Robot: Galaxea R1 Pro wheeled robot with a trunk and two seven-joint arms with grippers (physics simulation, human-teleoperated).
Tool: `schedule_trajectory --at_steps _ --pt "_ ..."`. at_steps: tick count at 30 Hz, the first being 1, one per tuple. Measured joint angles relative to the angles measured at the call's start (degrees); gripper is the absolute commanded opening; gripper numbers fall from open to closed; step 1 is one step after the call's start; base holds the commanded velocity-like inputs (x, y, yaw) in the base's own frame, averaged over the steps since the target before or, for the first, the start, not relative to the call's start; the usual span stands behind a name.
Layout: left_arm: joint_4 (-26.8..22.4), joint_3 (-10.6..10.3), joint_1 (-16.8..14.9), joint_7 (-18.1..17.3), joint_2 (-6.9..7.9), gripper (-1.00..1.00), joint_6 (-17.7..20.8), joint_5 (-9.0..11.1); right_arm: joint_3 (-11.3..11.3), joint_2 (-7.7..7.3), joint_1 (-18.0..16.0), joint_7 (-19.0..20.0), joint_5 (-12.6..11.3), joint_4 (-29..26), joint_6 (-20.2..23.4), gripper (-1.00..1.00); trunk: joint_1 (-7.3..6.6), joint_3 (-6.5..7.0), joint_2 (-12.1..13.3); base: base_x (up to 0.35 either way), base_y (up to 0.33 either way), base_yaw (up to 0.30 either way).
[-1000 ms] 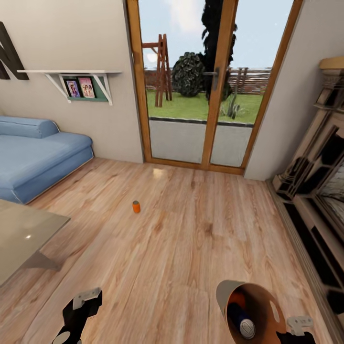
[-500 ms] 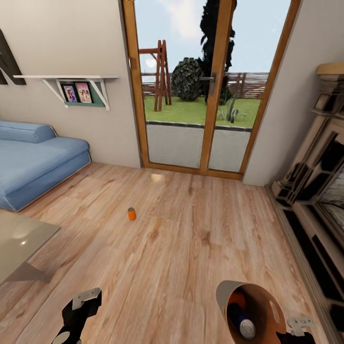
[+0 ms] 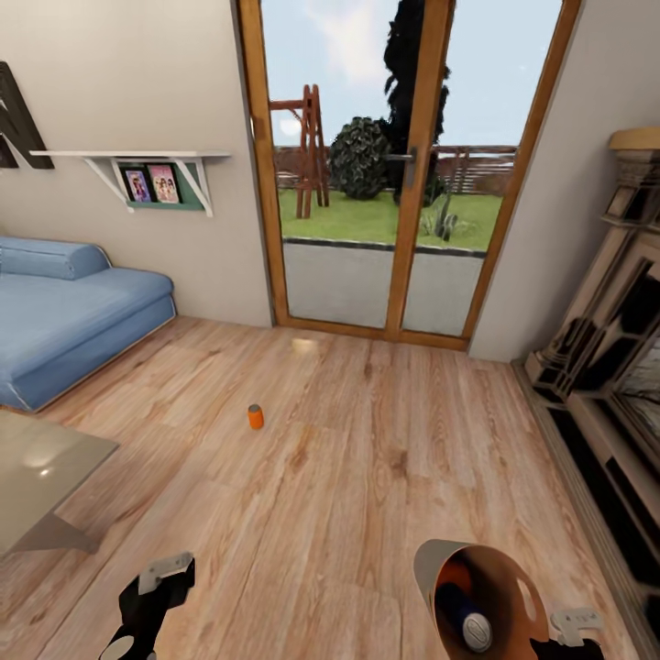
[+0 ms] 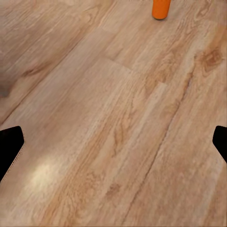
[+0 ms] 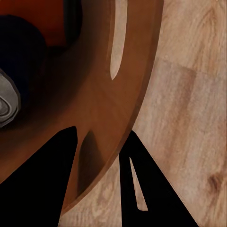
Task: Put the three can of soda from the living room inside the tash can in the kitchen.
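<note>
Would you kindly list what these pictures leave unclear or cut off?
- Cans inside the bin, head view: its wall hides most of the orange can and the blue can.
- Orange can on the floor, left wrist view: top cut by the edge; any label too small in head view.
- Right claw, head view: mostly cut by the edge.

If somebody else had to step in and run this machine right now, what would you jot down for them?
Right gripper: shut on the rim of the trash can, which it carries tilted, mouth facing the camera.
Left gripper: open, holding nothing, above the wood floor.
Inside the bin: an orange can and the dark blue can.
Last orange can stands upright on the floor, ahead and left, between the blue sofa and the glass doors.
Done: two cans binned. Left: fetch the third, drop it in, take the bin to the kitchen.
</note>
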Motion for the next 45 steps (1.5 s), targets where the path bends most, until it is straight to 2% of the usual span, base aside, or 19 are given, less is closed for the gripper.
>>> schedule_trajectory --at_steps 19,45 --pt "-0.5 -0.1 0.0 0.2 0.0 1.0 -0.4 0.0 0.2 0.09 0.0 0.0 -0.1 0.3 0.0 -1.0 0.0 0.54 0.0 0.041 0.222 0.0" --pt "-1.0 -0.3 0.0 0.5 0.0 1.0 -0.8 0.0 0.0 0.0 0.0 0.0 -0.2 1.4 -0.6 -1.0 0.0 0.56 0.0 0.004 0.013 0.0"
